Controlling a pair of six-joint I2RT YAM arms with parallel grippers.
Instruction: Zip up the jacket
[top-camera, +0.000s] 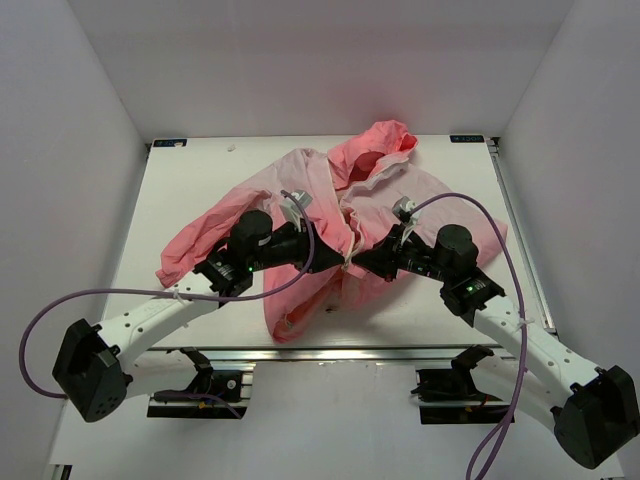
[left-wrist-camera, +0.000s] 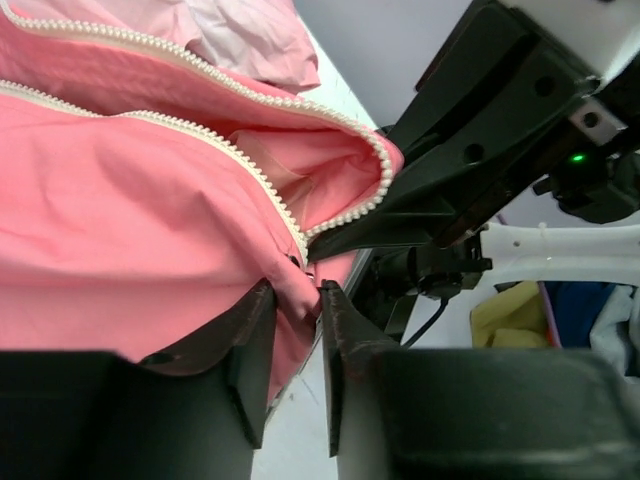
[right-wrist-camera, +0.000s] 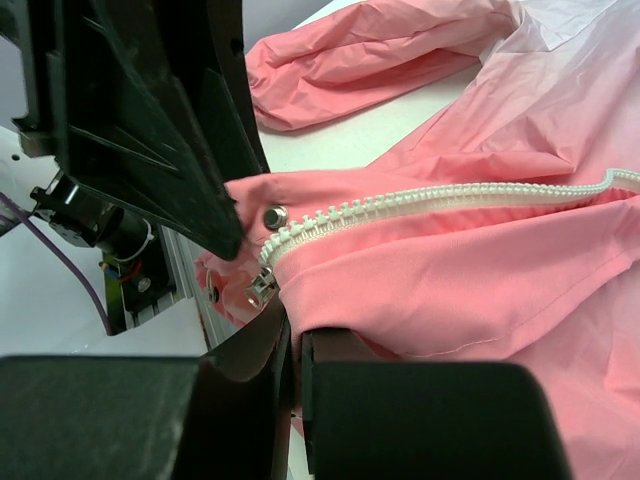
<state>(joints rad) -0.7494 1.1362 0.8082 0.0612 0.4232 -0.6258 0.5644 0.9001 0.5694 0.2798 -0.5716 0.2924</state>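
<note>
One is shut: the right end effector (right-wrist-camera: 297, 338) pinches the jacket (right-wrist-camera: 480, 270) right beside the bottom end of the zipper (right-wrist-camera: 450, 195). Facing it, the left end effector (left-wrist-camera: 295, 300) stands parted, pink hem in its gap. Beyond both, the jacket sprawls unzipped across the desk (top-camera: 200, 170).

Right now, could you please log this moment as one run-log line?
coral-pink hooded fabric jacket: white zipper unzipped | left gripper: open, jacket between jaws | right gripper: shut on jacket
</note>
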